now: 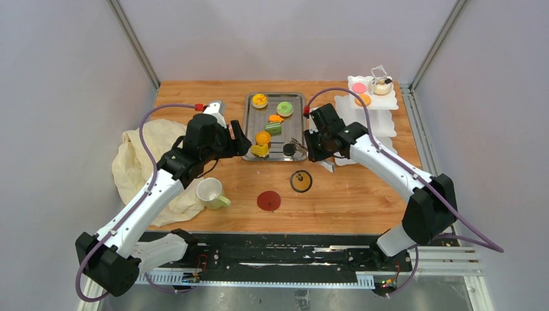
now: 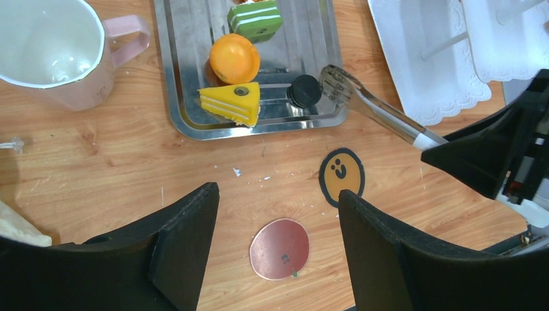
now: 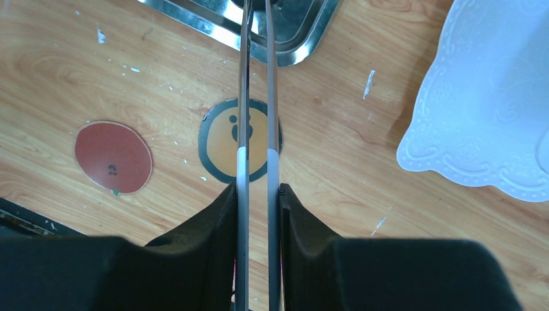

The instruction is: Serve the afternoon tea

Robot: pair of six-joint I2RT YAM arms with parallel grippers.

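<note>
steel tongs (image 2: pixel 375 107) are clamped between the right gripper's (image 3: pixel 259 194) fingers, tips ahead beside the dark round pastry (image 2: pixel 304 90) in the ribbed tray (image 2: pixel 188 78). best to straddle it squarely, squeeze gently, lift level toward the scalloped white stand (image 3: pixel 492 97) on its right. left gripper (image 2: pixel 277 194) hangs, fingers spread, by the tray's near-left corner.

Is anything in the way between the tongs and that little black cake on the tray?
No, nothing visible is. The right gripper holds the tongs, and their tips sit right beside the black cake, in the near corner of the tray.
</note>
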